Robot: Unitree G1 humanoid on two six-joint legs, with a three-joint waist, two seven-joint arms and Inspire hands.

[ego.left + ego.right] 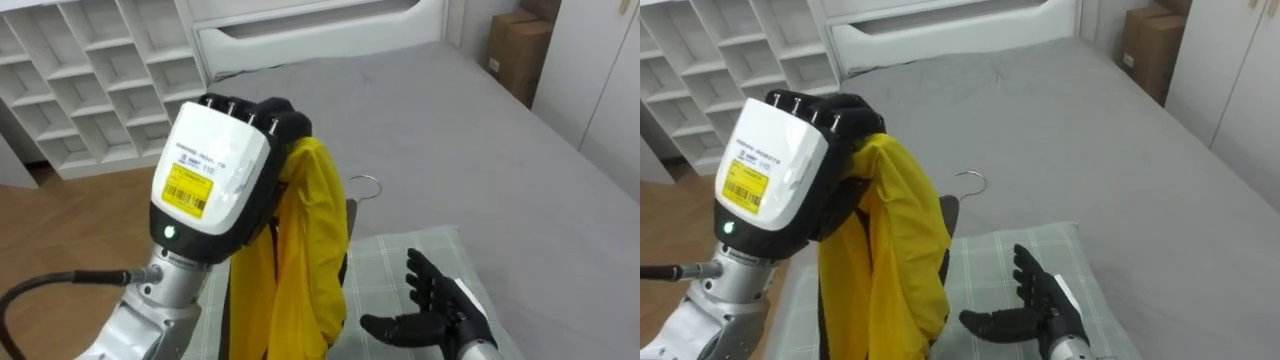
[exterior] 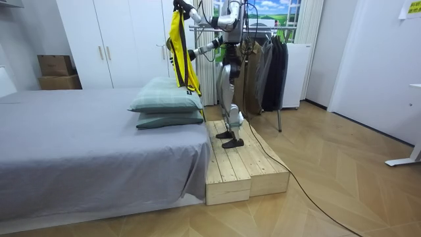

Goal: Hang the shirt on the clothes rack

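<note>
Yellow garment (image 1: pixel 305 250): bunched, hangs down from L hand, close to the camera. In room view it is held high over the pillows at the bed's end.
L hand (image 1: pixel 215 165): raised, back of hand toward camera, dark fingers curled tight over the top of the cloth; firm hold.
R hand (image 1: pixel 440 300): low, at lower right, palm side-on, fingers spread and relaxed, thumb out; holds nothing. Sits above the pillow; contact w/ it can't be told.
Hanger hook (image 1: pixel 366 184): thin wire hook shows just beside the garment's far edge, seen against the bed. Bit of grey hanger body shows below it, rest hidden behind cloth.
Pillow (image 1: pixel 400 255): pale green check, lies on the bed below both hands.
Bed (image 1: pixel 470 140): grey cover, smooth, white headboard at far end.
Shelf unit (image 1: pixel 90 80): white cubbies, beyond bed on robot's left.
Cardboard box (image 1: pixel 518 50): far right, by white wardrobe doors.
Robot stance: upright on wooden platform (image 2: pixel 243 172) next to bed, facing it; dark clothes (image 2: pixel 266 66) on a rack just behind it.
</note>
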